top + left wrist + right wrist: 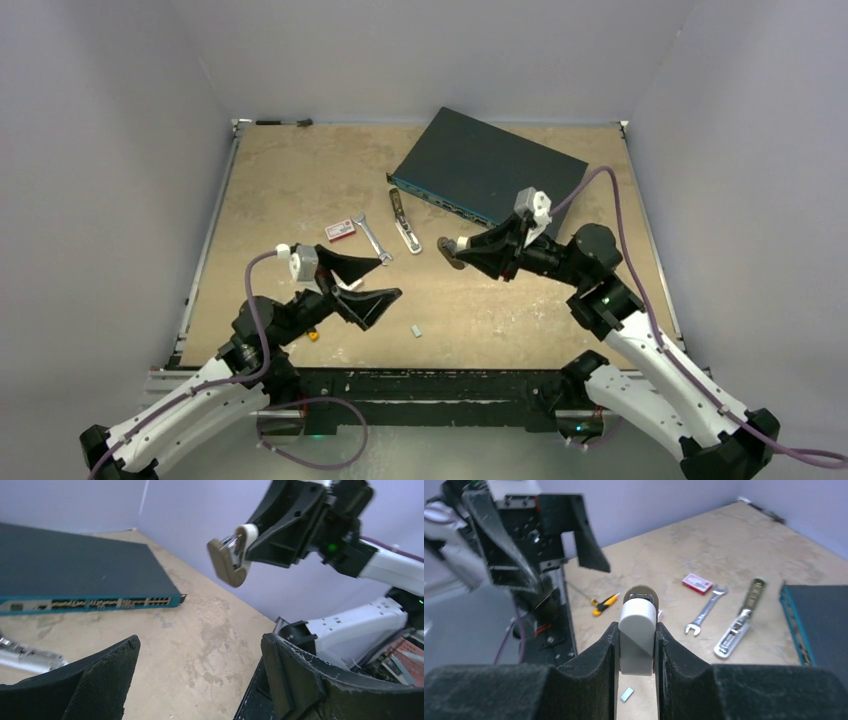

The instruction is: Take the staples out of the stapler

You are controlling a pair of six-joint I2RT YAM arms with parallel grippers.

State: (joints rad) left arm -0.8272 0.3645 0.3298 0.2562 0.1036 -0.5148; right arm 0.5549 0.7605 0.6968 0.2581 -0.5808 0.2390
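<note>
Pale tan-tipped piece (639, 612) clamped in R gripper (636, 637); L gripper (391, 278) wide open; stapler (405, 224) flat on table (300, 180).

No writing can be read anywhere: the small red and white box (340, 230) bears print, but it is too small to make out.

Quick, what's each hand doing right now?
Left hand: open, empty.
Right hand: closed, holding a small pale piece.
</note>
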